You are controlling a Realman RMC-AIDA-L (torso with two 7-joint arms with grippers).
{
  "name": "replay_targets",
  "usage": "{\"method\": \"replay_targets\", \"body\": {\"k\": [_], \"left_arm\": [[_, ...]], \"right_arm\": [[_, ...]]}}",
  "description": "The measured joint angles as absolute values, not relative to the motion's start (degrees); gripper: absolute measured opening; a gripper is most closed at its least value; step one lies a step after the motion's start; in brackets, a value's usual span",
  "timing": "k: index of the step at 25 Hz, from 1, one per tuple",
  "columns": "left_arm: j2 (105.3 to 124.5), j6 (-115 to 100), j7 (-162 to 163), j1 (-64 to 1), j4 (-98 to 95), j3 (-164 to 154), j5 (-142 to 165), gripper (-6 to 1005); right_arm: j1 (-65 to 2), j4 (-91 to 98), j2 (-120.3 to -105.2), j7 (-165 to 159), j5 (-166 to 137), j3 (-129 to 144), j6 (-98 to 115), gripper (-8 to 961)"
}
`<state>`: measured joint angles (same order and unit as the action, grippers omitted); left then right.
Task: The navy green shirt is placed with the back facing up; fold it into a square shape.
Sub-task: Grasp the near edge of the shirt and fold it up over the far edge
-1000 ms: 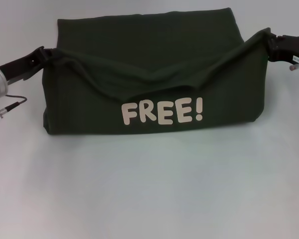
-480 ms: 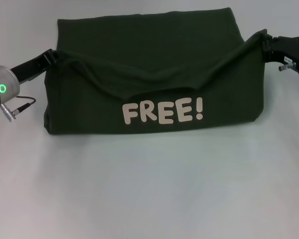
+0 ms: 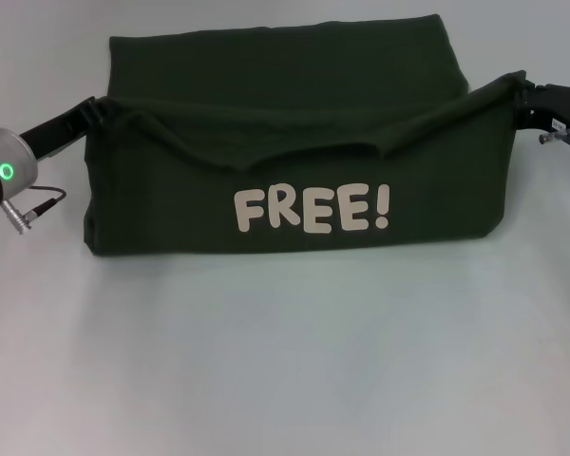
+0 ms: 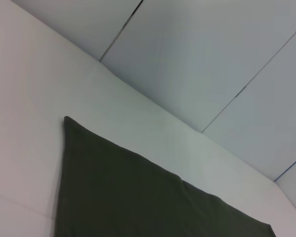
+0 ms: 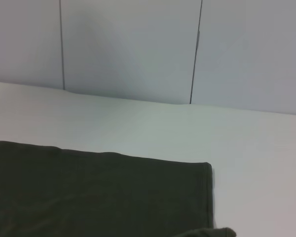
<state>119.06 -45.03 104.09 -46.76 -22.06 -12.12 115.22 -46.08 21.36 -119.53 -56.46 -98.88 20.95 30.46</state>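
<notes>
Head view: navy green shirt (image 3: pixel 294 142) spread on the white table (image 3: pixel 285 361), its near layer lifted and drawn toward the far edge, cream "FREE!" lettering (image 3: pixel 312 210) facing the camera. Left gripper (image 3: pixel 97 103) clamped on the raised edge at one end, right gripper (image 3: pixel 519 90) clamped on the same edge at the other end, cloth strung between the two. Compared with half a second ago, the sagging middle of that edge pulled much tauter and flatter, right gripper shifted slightly outward and away from the left, lettering nearly unmoved. Probably a stretch to smooth the flap before laying it down over the back layer; fold under way, square not yet formed.

Left wrist view: no fingers visible, only a dark triangle of the shirt reaching away from the gripper over the table toward a pale panelled wall (image 4: pixel 212 59), unseen from the head.

Right wrist view: again no fingers, but the flat far layer with its hemmed corner just beyond the gripper, lying smooth on the table, plus the same wall behind.
</notes>
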Motion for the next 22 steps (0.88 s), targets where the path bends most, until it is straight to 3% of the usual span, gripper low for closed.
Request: {"method": "replay_targets", "body": {"k": [22], "left_arm": [[120.06,-41.3,100.4,-47.2,-21.6,-12.1,114.1,87]], "right_arm": [[-46.5,20.7,-119.53,-56.4,-98.3,22.1,28.2,39]]}}
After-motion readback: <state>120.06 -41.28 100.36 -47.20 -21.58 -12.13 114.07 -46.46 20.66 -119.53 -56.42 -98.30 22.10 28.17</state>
